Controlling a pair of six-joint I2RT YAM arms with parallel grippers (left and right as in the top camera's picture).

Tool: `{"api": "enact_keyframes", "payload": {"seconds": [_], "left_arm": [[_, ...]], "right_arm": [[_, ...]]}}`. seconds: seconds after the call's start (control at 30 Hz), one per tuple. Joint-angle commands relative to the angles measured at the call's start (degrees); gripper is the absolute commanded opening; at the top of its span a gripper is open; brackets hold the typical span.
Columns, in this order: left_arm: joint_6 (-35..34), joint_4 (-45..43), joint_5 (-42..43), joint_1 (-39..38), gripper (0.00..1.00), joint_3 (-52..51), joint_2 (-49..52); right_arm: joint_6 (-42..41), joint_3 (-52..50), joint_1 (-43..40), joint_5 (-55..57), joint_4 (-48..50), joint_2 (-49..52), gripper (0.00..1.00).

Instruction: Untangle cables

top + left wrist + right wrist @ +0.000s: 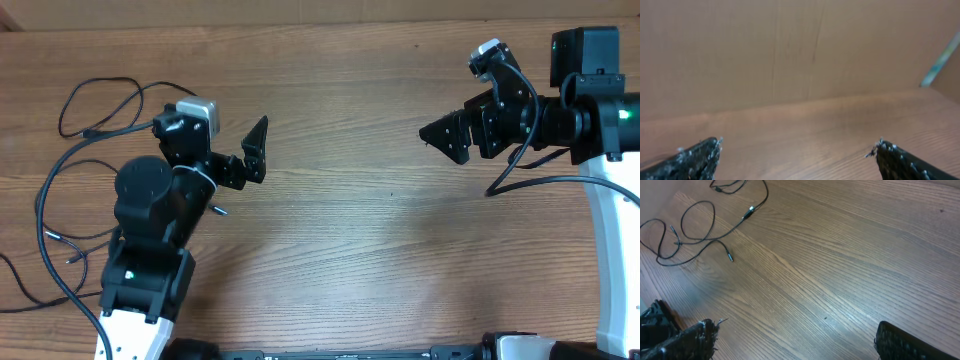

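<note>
Broadly, the wooden table [350, 250] is bare across its middle, and everything that matters lies at its left end. The left arm [150, 230] stands at the near left corner and the right arm [570, 115] reaches in from the far right.

The left gripper [258, 152] hangs above the wood with its jaws spread as wide as they go and nothing between them. Its own wrist view shows only bare planks and a plain wall past the fingertips [705, 152]. The right gripper [440, 135] is likewise fully spread and empty, and points leftward across the table.

The cables [120, 129] lie loose on the table's left end, looping beside the left arm and partly hidden beneath it. The tangle seems to run mainly from the far edge toward the near one, along that end of the table.

The left gripper points toward the far edge, away from the cables, which lie behind it to its left. That arm is much the nearer, though it would probably have to turn back to reach them. The right gripper is well apart, yet its wrist view takes in the loops and a small plug [730, 258] lying free at one cord's end.
</note>
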State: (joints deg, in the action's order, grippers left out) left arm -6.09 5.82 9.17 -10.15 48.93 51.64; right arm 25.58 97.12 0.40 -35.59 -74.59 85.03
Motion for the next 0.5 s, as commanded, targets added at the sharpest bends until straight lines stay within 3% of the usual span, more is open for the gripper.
{"api": "enact_keyframes", "payload": {"seconds": [0.0,0.3,0.47], "left_arm": [[-0.87,-6.43,1.16,-0.37,1.0,-4.76,-2.1],[-1.95,-28.22,2.95,-0.37,1.0,-16.35,-4.35],[-3.19,-35.36,2.91,-0.35,1.0,-20.87,-4.81]], "right_arm": [[0.22,0.33,-0.04,0.0,0.15,-0.04,1.0],[0.22,0.33,-0.04,0.0,0.15,-0.04,1.0],[0.2,0.33,-0.04,0.0,0.15,-0.04,1.0]]}}
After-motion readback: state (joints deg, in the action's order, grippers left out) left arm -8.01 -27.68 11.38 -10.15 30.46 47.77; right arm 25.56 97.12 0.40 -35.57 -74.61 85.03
